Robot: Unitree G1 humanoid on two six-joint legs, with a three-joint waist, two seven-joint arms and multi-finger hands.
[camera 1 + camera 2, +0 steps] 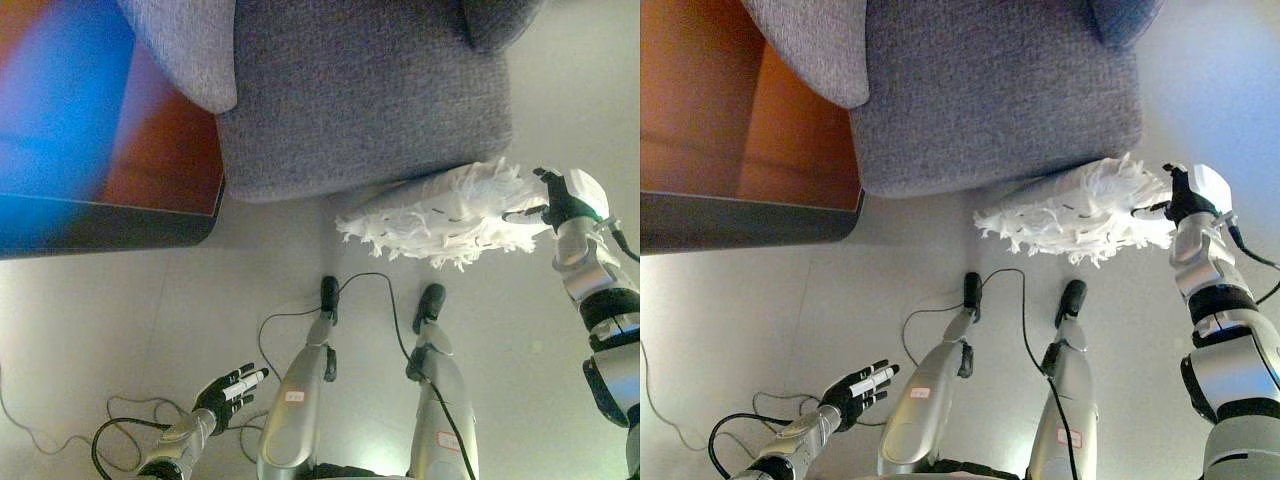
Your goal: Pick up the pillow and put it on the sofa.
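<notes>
While its left robot hand (228, 390) hangs idle low over the floor (120, 320), fingers spread and holding nothing, a humanoid robot reaches for a white fringed pillow (440, 215) by a grey sofa (370, 90). At far left a wooden cabinet (750, 130) with a dark edge stands beside the sofa, and a lighter grey cushion (185, 45) overhangs the sofa's left side.

The pillow rests on the floor, just in front of the sofa's front edge, its upper side seeming to brush the upholstery. Its long axis runs roughly left to right, and the right robot hand (560, 200) meets its right end; the left end is free. That hand's fingers reach into the fringe and appear to be still open at the pillow's end.

By the look of it, the pickup is not done yet. What remains is the grasp, the lift over the sofa's edge, the placement on the seat and the release.
</notes>
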